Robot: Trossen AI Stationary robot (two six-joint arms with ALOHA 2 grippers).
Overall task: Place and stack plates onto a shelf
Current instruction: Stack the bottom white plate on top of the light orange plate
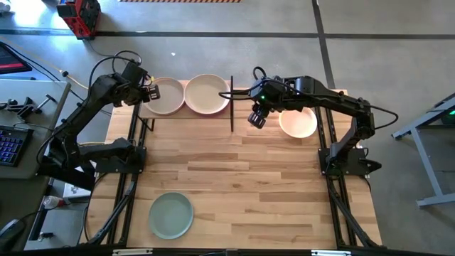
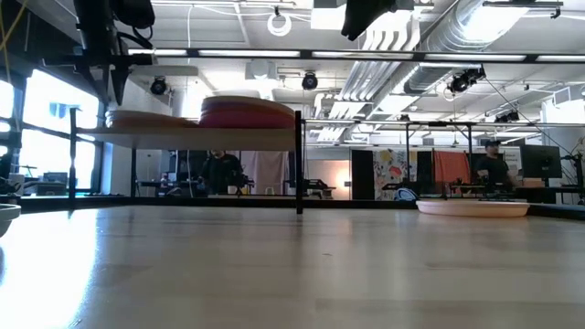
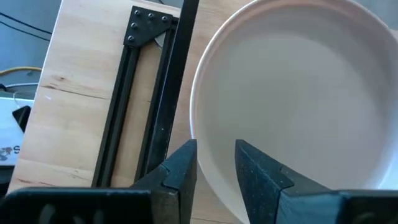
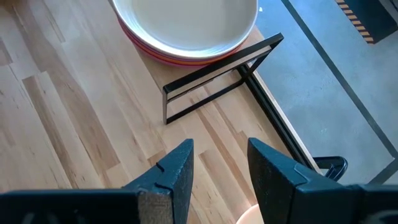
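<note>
1. Two plate stacks sit side by side on the shelf (image 1: 190, 112) at the table's far edge: a beige-topped stack (image 1: 163, 97) toward the left arm and a cream-topped stack (image 1: 207, 94) beside it, its lower plates showing magenta and orange in the low view (image 2: 247, 113).
2. Left gripper (image 1: 148, 92) hovers at the outer rim of the beige-topped stack; the left wrist view shows its fingers (image 3: 180, 171) a narrow gap apart just over the plate's rim (image 3: 205, 155), clasping nothing.
3. Right gripper (image 1: 256, 119) hangs above bare tabletop (image 1: 249, 178) between the shelf's black end post (image 1: 232, 103) and a lone peach plate (image 1: 298, 121) lying on the table under the right arm; its fingers (image 4: 174, 171) stand parted and empty.
4. One mint green plate (image 1: 170, 215) rests alone near the table's front edge, on the left arm's side, well apart from the shelf.
5. People (image 2: 494, 164) appear in the room beyond the table in the low view.
</note>
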